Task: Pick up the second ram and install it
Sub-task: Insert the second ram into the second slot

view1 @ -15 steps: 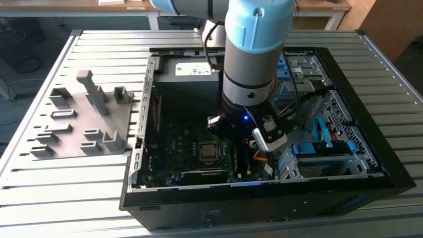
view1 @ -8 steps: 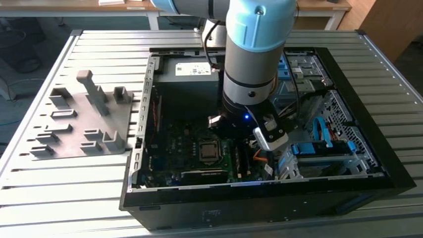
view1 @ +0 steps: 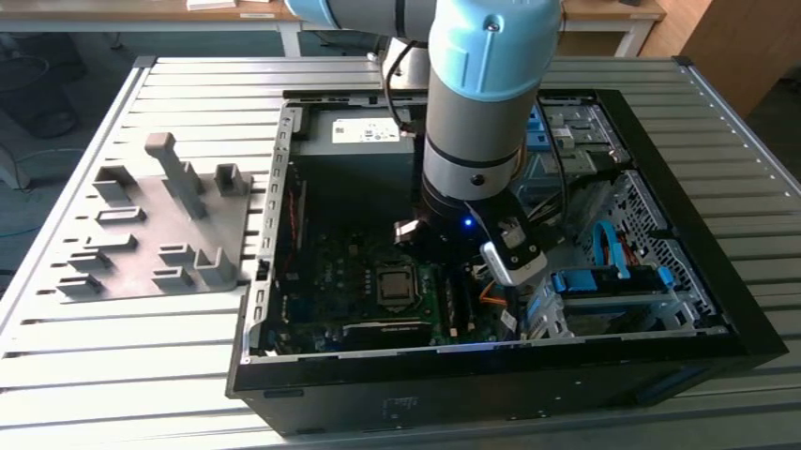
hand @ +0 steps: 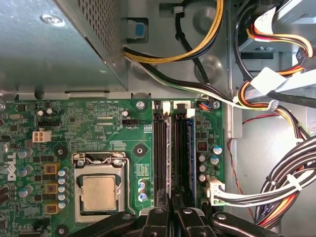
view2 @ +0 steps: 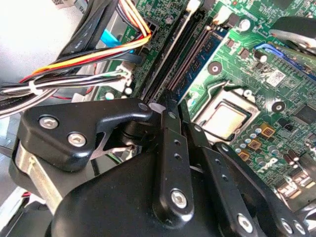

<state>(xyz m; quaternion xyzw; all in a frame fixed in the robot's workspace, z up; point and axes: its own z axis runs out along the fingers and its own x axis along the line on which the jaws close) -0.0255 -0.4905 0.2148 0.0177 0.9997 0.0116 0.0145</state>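
My gripper [view1: 441, 272] reaches down into the open computer case [view1: 701, 234], over the memory slots [hand: 160, 148] beside the processor socket. In the first wrist view its black fingers [hand: 159, 217] close together from both sides on a thin stick seen edge-on, the second ram [hand: 170, 148], which stands in a slot. Another stick with a blue-green board [hand: 191, 148] sits in the neighbouring slot, and its face shows in the second wrist view [view2: 210, 54]. There the gripper [view2: 170, 101] tips meet at the slots' near end.
The processor socket [hand: 98, 192] lies beside the slots. Thick cable bundles [hand: 286, 182] and a white connector [hand: 215, 187] crowd the other side. A metal power supply box [hand: 49, 44] overhangs the board. Blue drive brackets [view1: 601, 281] are in the case, and a grey fixture plate [view1: 150, 225] lies outside it.
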